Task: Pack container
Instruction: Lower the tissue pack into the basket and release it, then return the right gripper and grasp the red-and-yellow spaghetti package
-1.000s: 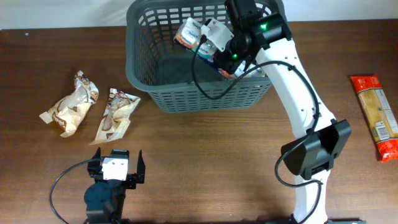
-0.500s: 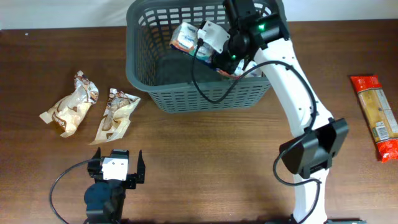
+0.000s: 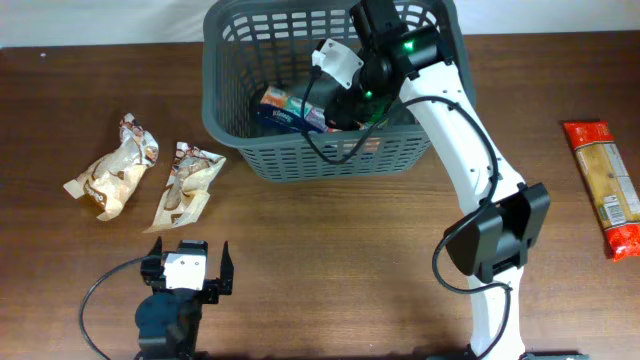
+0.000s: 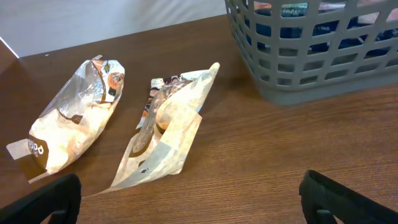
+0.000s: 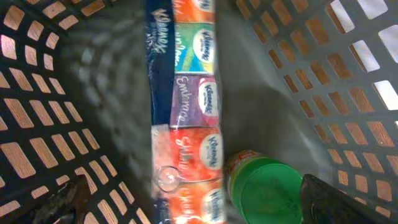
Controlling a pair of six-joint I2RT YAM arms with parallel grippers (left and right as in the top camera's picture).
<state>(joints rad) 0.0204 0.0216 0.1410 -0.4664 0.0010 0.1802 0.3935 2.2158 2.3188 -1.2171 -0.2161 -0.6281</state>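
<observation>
Your right gripper [image 5: 199, 202] is down inside the container [image 3: 300, 160], with its fingers spread wide and pinching nothing. Directly beneath it, between the two fingertips but touching neither, a multicolour tissue pack [image 5: 186, 106] lies flat along the basket floor. A green-lidded jar [image 5: 264, 190] sits just beside the pack, on the side of the finger at the wrist view's right edge. By the look of it, this item is placed and the step in hand is getting out. Lift straight up until the fingers clear the thick rim before you swing anywhere, because the lattice walls stand close on both sides. The red packet [image 3: 605, 190] lies well out from the basket, beyond that arm, and looks like the natural next pick for it. Your left gripper [image 4: 196, 202] sits low over the table with its fingers also spread and empty. Two pale snack bags [image 4: 165, 134] lie just ahead of it, with the basket to their right. Either bag calls for a short reach forward and a pinch on the crinkly wrapper.
</observation>
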